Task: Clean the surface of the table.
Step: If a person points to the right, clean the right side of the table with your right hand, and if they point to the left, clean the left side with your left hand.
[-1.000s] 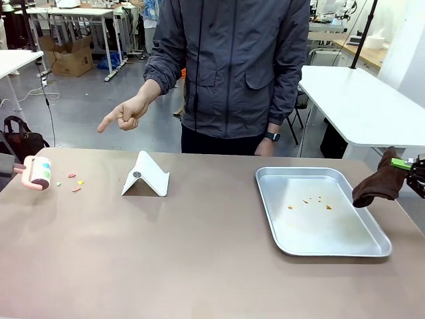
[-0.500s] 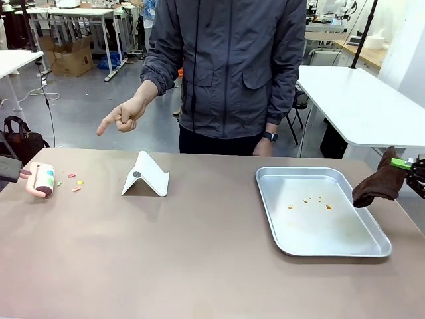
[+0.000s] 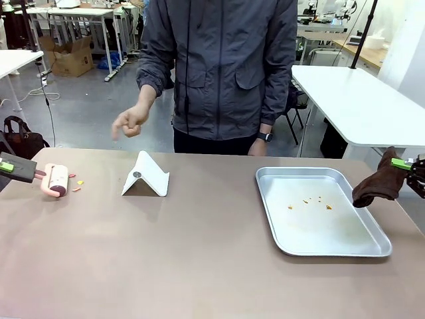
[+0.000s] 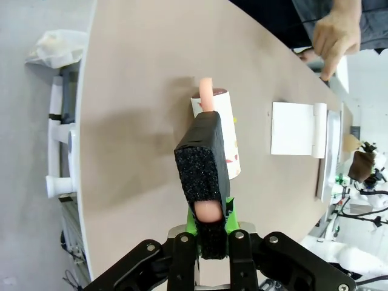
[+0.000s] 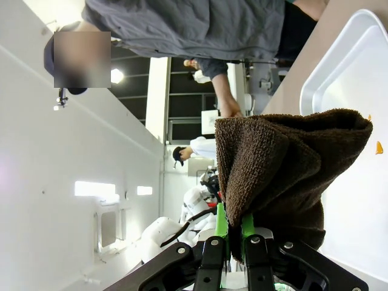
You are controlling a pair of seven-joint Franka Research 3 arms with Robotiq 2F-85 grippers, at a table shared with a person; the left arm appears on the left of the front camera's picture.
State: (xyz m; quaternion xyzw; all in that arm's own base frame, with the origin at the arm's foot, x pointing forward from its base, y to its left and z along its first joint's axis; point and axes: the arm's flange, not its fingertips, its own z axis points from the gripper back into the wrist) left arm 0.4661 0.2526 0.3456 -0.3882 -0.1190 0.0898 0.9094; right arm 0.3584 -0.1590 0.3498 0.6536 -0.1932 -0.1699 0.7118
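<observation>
The brownish table [image 3: 199, 259] has small coloured crumbs [image 3: 76, 185] near its far left edge. My left gripper [image 3: 16, 167] is shut on the pink handle of a lint roller [image 3: 56, 179], whose roll lies on the table right beside the crumbs. In the left wrist view the gripper [image 4: 206, 182] clamps the handle, with the lint roller [image 4: 221, 130] beyond it on the table [image 4: 139, 121]. My right gripper [image 3: 406, 165] hangs at the right edge, shut on a brown cloth [image 3: 377, 181]. That brown cloth [image 5: 279, 176] droops from the gripper [image 5: 233, 239].
A silver tray [image 3: 362, 251] at the right holds a few orange crumbs [image 3: 309, 201]. A folded white stand [image 3: 146, 176] sits left of centre. The person stands at the far side, one hand [image 3: 129, 121] raised above the table's far edge. White tables stand behind.
My left gripper has carried the lint roller rightward up to the crumbs, and the roll has turned. The person's pointing hand has pulled back and curled. My right gripper has stayed still.
</observation>
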